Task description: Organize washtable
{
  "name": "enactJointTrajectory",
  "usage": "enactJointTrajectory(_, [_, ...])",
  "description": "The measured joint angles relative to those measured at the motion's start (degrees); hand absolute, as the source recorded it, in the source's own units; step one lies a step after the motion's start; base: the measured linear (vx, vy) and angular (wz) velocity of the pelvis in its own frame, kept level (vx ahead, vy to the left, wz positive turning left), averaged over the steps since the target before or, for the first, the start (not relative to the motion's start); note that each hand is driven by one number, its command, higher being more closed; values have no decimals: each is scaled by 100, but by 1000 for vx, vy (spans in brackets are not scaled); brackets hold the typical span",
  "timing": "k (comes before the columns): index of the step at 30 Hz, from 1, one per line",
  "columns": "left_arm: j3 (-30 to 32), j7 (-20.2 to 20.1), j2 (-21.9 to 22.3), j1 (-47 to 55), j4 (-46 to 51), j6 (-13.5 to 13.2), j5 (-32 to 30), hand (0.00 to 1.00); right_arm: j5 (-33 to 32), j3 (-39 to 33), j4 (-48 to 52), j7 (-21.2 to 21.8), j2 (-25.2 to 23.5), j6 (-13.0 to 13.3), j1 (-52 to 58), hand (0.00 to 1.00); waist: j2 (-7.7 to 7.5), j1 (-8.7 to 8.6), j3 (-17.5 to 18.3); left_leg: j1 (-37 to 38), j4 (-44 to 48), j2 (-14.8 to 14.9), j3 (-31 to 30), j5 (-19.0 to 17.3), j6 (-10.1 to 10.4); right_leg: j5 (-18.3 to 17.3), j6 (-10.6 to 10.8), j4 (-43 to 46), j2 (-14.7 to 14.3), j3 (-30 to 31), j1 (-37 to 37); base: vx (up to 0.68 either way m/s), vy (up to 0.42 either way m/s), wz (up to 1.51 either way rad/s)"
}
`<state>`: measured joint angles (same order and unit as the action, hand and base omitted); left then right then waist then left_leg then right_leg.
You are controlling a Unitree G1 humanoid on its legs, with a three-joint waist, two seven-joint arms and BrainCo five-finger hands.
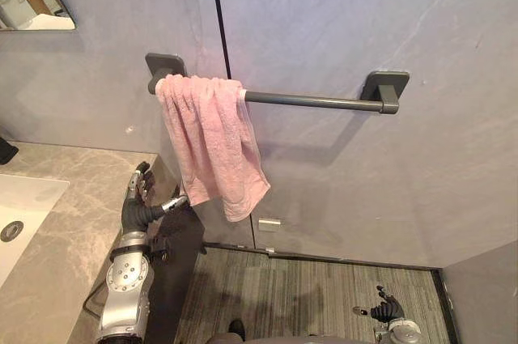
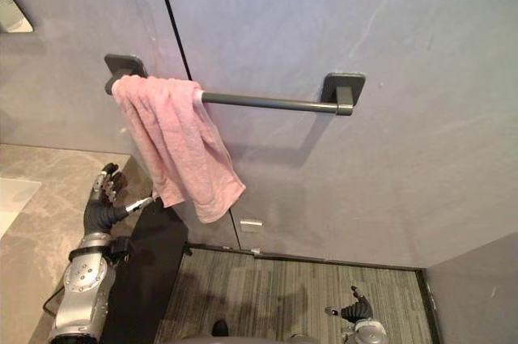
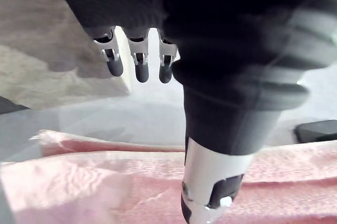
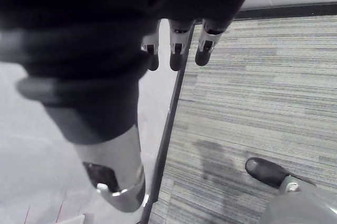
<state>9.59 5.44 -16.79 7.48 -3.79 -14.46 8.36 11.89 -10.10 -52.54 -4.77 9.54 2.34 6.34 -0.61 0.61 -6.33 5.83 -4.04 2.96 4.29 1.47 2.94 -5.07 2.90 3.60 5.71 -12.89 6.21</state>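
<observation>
one pink towel [image 1: 212, 143] is seen hung over the dark rail [image 1: 312, 102] on the grey wall. it is bunched up at the rail's left end, and its lowest corner hangs down near the washtable [image 1: 81, 182]. so the hanging part is judged to be done, though the towel is not spread flat and could be made neater. the left hand [image 1: 139, 198] is held up by the washtable's edge, just under the towel. its fingers are straight and spread and nothing is held in it, and it cannot be told if the thumb touches the cloth. the right hand [image 1: 387, 309] is hung low by the striped floor [image 1: 307, 287], with loose fingers and nothing in it. a bit of white sink [image 1: 24, 198] is seen set in the stone top. what else is left to tidy there cannot be told from the small part that is seen.
</observation>
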Motion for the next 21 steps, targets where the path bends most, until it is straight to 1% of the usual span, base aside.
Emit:
enactJointTrajectory(5, [0,2,-81,-74,160,-76,4,0,16,160,-2,11,55,-6,76,0,0,-15,13,10,-14,6,56,2,0,87,9,-83,-15,93,-24,-58,3,-8])
enactJointTrajectory(9, [-1,11,-436,-236,160,-79,-6,0,73,170,-2,35,57,-11,66,0,-5,-135,17,30,-48,7,77,11,-9,100,14,-99,-23,127,-29,-23,-4,-3])
enactJointTrajectory(12, [-4,64,-542,-353,154,-82,-25,0,111,171,-3,119,63,-11,70,0,-3,-136,21,83,-128,14,143,21,-14,152,19,-196,-49,188,-4,6,-3,-10])
enactJointTrajectory(16, [-11,106,-677,-555,88,-80,-195,0,116,180,-3,120,66,-11,65,0,-12,-156,26,93,-130,9,158,19,-14,175,13,-291,-54,201,55,18,-4,-4])
enactJointTrajectory(21, [-10,128,-716,-761,-63,-72,-235,0,125,207,-2,121,99,-11,47,0,-12,-160,26,91,-131,14,164,19,-14,230,-4,-380,-68,241,81,-2,-12,-6])
